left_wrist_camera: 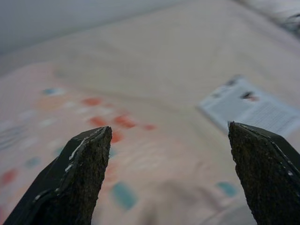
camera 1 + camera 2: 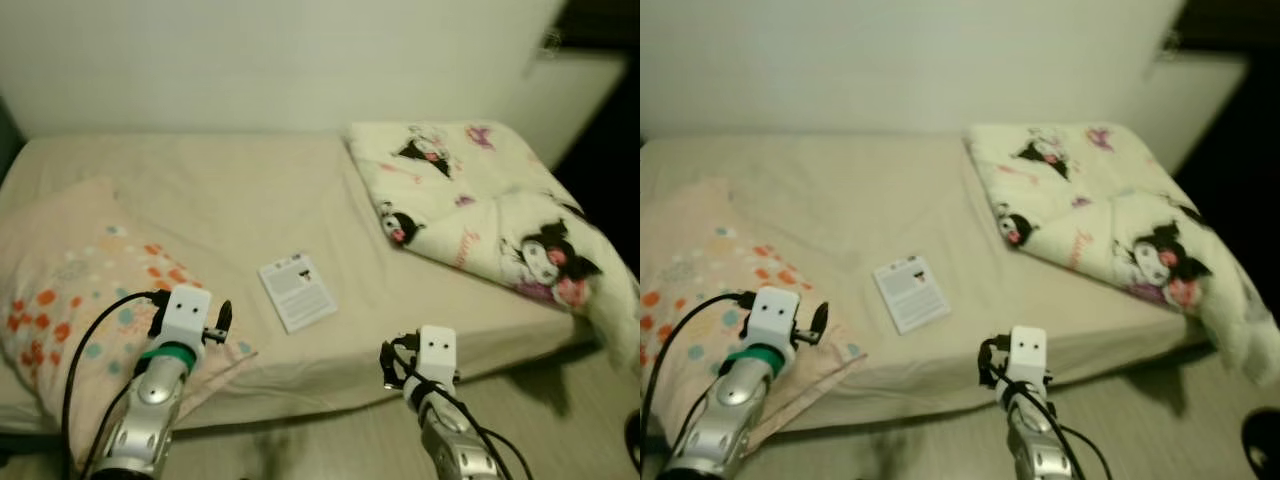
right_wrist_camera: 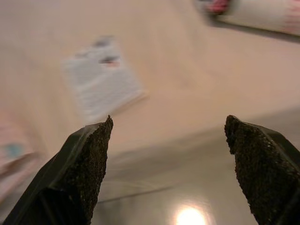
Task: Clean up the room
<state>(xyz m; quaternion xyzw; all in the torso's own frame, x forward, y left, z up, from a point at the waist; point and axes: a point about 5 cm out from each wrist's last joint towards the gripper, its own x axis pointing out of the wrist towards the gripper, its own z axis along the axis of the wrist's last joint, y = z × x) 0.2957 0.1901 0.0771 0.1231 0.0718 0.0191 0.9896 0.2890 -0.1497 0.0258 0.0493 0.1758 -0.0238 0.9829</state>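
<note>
Item, approach stage: I hold the left gripper [image 1: 168, 154] open over the spotted pillow [image 2: 70, 290] and the right gripper [image 3: 168, 145] open at the bed [image 2: 240, 190] edge; what looks like a booklet [image 2: 297, 291] lies flat mid-mattress, needing a forward reach next, I judge.

This is a bedroom in a home. A low bed [image 2: 250, 200] with a beige sheet stands against a plain pale wall [image 2: 280, 60]. A pillow [image 2: 70, 290] with orange and teal dots lies at one end, a folded quilt [image 2: 480, 210] printed with cartoon characters at the other. A small printed booklet [image 2: 297, 291] lies between them.
</note>
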